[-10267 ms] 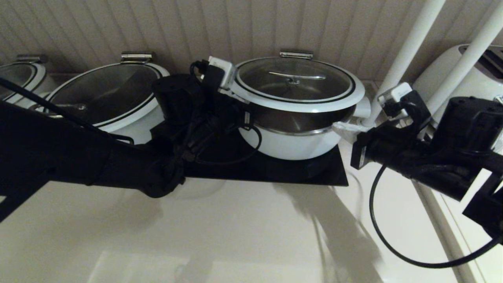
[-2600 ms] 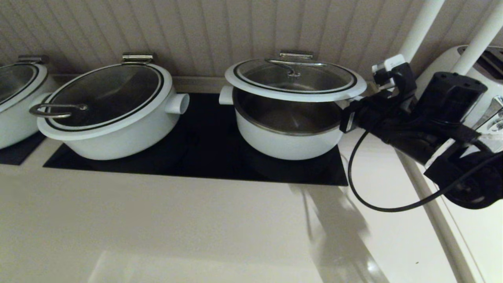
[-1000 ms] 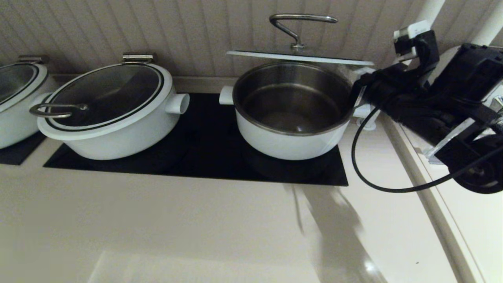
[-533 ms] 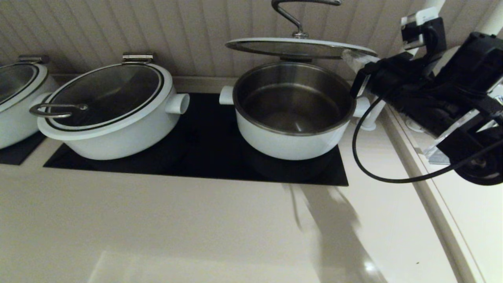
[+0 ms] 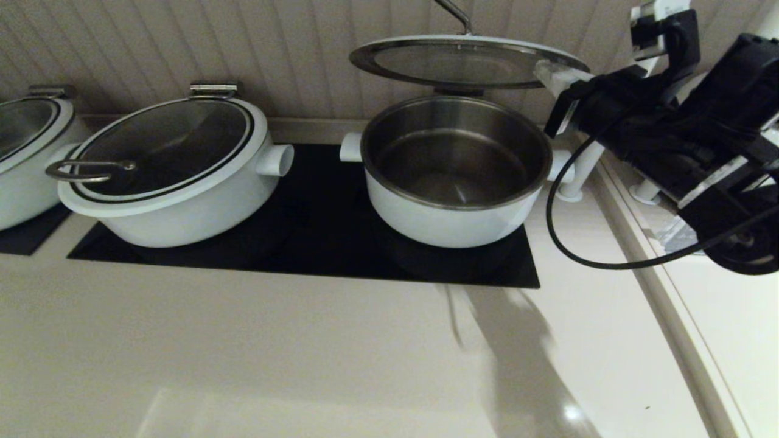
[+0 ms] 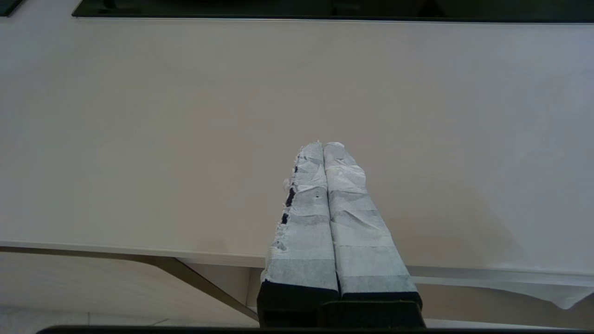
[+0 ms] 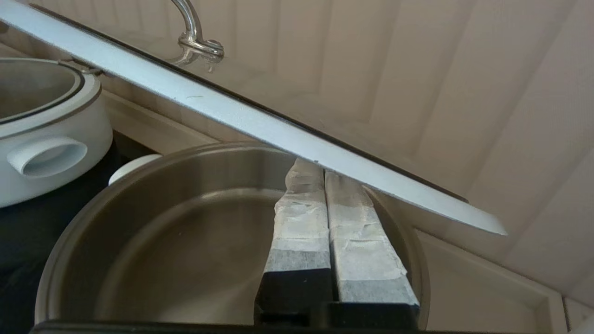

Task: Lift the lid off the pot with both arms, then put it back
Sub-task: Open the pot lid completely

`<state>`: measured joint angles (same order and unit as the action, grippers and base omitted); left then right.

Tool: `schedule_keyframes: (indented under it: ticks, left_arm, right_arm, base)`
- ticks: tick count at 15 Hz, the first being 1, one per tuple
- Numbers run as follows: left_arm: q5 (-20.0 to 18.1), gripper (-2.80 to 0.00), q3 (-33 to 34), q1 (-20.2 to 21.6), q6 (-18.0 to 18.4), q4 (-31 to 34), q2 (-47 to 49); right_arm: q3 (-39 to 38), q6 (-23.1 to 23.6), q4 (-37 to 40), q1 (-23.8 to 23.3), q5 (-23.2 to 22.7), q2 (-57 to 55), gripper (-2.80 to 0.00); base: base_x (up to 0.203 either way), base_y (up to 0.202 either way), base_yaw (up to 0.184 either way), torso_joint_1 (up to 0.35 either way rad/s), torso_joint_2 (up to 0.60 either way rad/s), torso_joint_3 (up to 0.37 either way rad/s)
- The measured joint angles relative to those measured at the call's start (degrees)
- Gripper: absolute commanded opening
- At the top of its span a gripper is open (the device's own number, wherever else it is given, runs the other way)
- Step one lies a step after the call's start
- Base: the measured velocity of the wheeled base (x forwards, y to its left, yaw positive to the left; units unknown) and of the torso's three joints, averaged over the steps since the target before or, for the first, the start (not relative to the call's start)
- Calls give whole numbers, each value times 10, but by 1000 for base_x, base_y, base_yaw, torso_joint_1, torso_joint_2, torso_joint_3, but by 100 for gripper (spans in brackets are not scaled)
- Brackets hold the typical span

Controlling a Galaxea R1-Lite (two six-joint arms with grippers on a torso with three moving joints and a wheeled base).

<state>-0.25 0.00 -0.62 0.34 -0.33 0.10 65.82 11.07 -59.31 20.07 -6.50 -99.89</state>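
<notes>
The white pot (image 5: pixel 444 225) stands open on the black cooktop, its steel inside showing; it also shows in the right wrist view (image 7: pixel 185 222). The glass lid (image 5: pixel 462 61) hangs tilted above it, seen from below, its handle cut off by the top edge. My right gripper (image 5: pixel 546 74) is shut, with its taped fingertips pressed up under the lid's right rim. In the right wrist view the shut gripper (image 7: pixel 323 169) meets the lid's white rim (image 7: pixel 260 123) from below. My left gripper (image 6: pixel 323 146) is shut and empty over the bare counter, out of the head view.
A wider white pot (image 5: pixel 164 176) with a loop-handled lid sits left on the black cooktop (image 5: pixel 304 249). Another pot (image 5: pixel 24 128) is at the far left. White posts (image 5: pixel 578 176) stand right of the pot. The panelled wall is close behind.
The lid has risen further above the pot, carried up by my right gripper under its rim. The left arm, beside the pot ten seconds ago, has left the head view.
</notes>
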Motion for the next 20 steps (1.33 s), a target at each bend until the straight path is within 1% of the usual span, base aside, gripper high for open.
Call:
schedule_keyframes:
  ticks: [7, 11, 14, 20]
  left_arm:
    - [0, -280, 0, 0, 0, 0, 0]
    - [0, -280, 0, 0, 0, 0, 0]
    - [0, -280, 0, 0, 0, 0, 0]
    - [0, -280, 0, 0, 0, 0, 0]
  right_arm:
    - [10, -1, -1, -18, -5, -1, -280]
    - [28, -1, -1, -24, -6, -7, -280]
    - [50, -2, -1, -25, -5, -16, -280]
    - [120, -2, -1, -25, -12, -42, -280]
  base:
    - [0, 0, 0, 0, 0, 0]
    - [0, 0, 0, 0, 0, 0]
    - [0, 0, 0, 0, 0, 0]
    - [0, 0, 0, 0, 0, 0]
